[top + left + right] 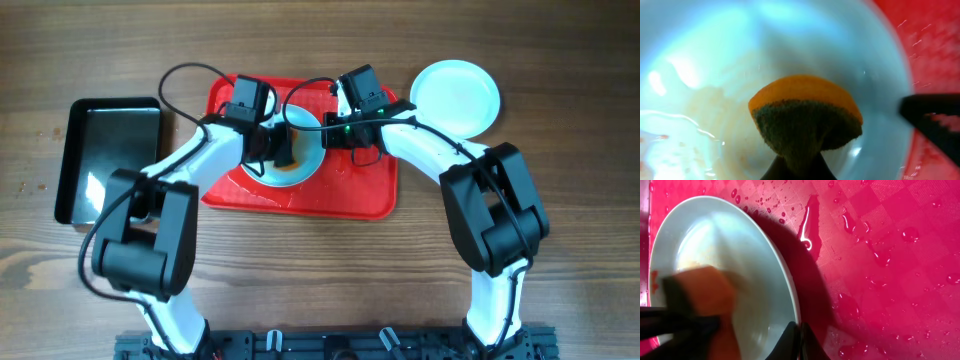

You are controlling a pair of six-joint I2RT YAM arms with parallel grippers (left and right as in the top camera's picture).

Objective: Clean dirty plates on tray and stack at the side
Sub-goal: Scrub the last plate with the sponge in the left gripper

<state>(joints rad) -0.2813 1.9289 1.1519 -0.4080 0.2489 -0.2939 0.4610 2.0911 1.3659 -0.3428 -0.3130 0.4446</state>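
A white-bluish plate [300, 150] lies on the red tray [360, 195]. My left gripper [283, 152] is shut on an orange sponge with a dark green scrub side [805, 120] and presses it on the plate [705, 75], where a pale orange smear shows. My right gripper [335, 128] is shut on the plate's right rim [792, 315]; the sponge [705, 295] shows blurred in the right wrist view. A second plate [455, 97] lies on the table right of the tray. A third plate is not in view.
A glossy black tray [105, 155] lies on the wooden table left of the red tray. The red tray surface [880, 255] is wet with drops. Cables loop above both wrists.
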